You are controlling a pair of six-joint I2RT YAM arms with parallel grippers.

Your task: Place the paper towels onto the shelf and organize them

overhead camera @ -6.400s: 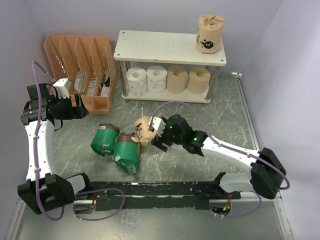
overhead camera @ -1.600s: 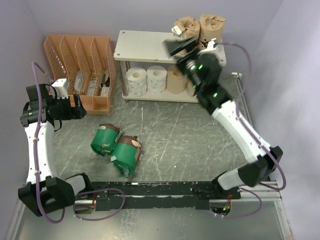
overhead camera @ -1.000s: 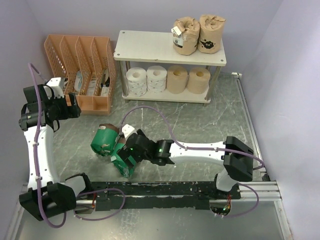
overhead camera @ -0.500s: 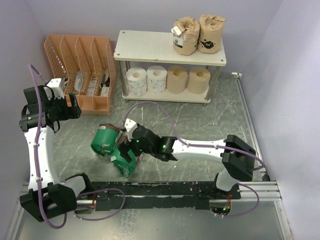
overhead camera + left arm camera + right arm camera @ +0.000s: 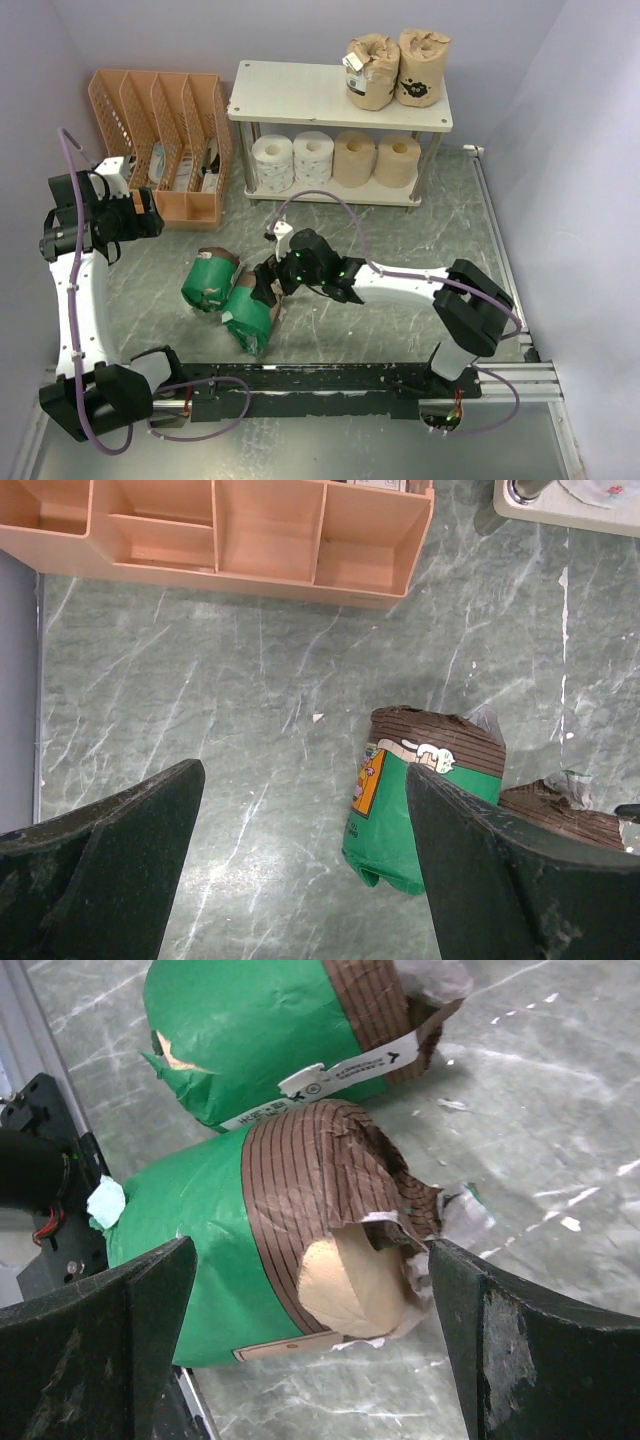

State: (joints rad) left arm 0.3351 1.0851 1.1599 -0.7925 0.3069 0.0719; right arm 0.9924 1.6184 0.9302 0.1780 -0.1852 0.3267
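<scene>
Two green-wrapped rolls lie on the table: one (image 5: 209, 281) further left, one (image 5: 250, 315) nearer the front. My right gripper (image 5: 268, 287) is open at the torn brown end of the nearer roll (image 5: 300, 1250), its fingers on either side and not touching it; the other green roll (image 5: 250, 1030) lies beyond. My left gripper (image 5: 135, 215) is open and empty, held high by the organizer, with the left green roll (image 5: 420, 800) below it. The shelf (image 5: 300, 95) carries two tan-wrapped rolls (image 5: 373, 72) on top at the right, and two white (image 5: 290, 160) and two tan rolls (image 5: 375, 160) on the lower board.
An orange slotted file organizer (image 5: 165, 130) stands left of the shelf and also shows in the left wrist view (image 5: 250, 530). The black base rail (image 5: 320, 385) runs along the front, close in front of the nearer green roll. Walls close the table at back and sides.
My right arm left a second tan-wrapped roll on the shelf top, then came down to the green rolls. In the last second it moved up and right to the nearer roll's brown end.
</scene>
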